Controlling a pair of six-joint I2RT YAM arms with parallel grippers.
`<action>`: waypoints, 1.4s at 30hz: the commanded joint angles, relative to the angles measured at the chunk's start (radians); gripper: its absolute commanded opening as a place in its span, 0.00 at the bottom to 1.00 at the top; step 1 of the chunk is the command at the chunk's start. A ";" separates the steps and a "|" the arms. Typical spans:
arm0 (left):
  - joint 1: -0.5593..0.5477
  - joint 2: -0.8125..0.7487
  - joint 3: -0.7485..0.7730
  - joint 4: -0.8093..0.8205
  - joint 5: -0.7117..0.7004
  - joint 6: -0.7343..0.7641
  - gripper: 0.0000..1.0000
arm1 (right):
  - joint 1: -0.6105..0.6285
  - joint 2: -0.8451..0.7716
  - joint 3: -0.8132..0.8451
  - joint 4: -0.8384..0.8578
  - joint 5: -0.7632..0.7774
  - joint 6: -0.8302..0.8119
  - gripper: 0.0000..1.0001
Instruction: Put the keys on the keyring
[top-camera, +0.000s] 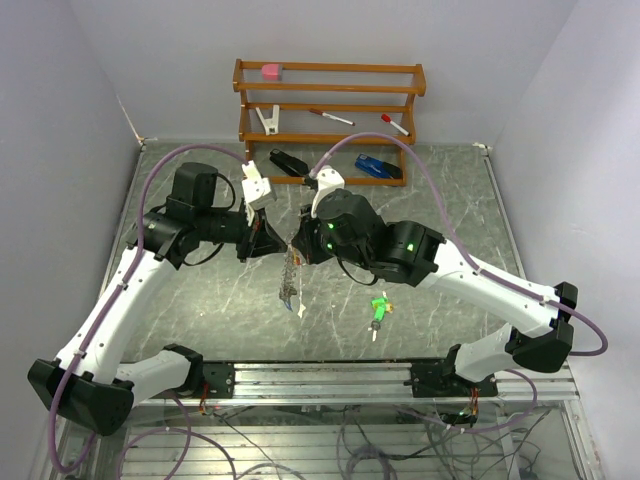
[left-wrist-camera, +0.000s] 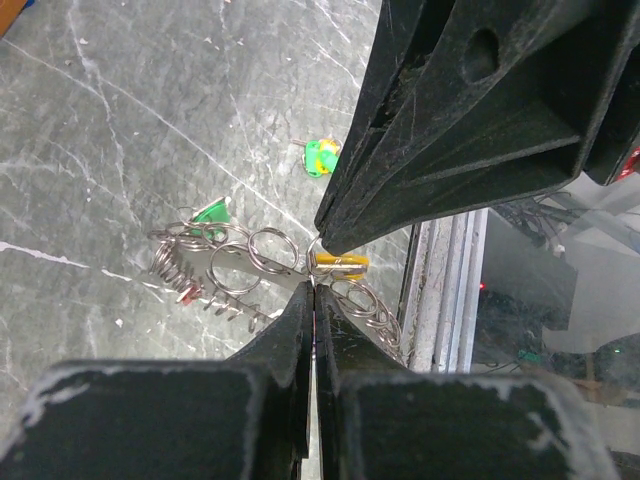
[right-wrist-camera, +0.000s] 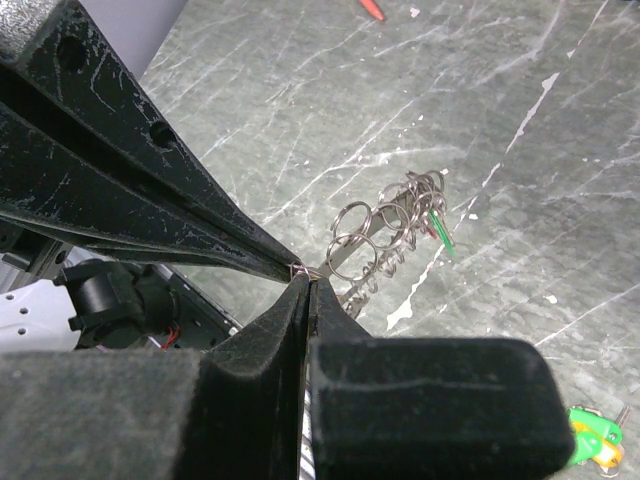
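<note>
Grey marble-look table, and we see a wooden rack at its far edge with two red-capped pens on a shelf. A black stapler lies just in front of the rack.

Both arms meet tip to tip over the table's middle. The left claw is closed, pinching the keyring at its top. The right claw is closed too, its tip touching the same spot. We cannot tell if it actually grips the wire.

The keyring is a bundle of small rings and keys strung out from the tips. In the top view its long axis runs toward the near edge, leaning slightly left at the low end. We cannot tell whether that end touches the table.

A yellow key sits just beside the pinch. A green tag is at the far end.

The loose keys, green and yellow heads, lie on the table to the right of the bundle and apart from it.
</note>
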 joint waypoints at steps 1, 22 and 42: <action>-0.009 -0.022 0.045 0.010 0.044 -0.013 0.07 | 0.006 0.007 0.024 0.002 0.023 -0.008 0.00; -0.009 -0.020 0.060 -0.006 0.048 0.000 0.07 | 0.004 -0.004 0.005 -0.024 0.042 0.002 0.00; -0.009 -0.025 0.056 -0.013 0.030 0.018 0.07 | 0.003 -0.032 -0.027 -0.063 0.041 0.026 0.00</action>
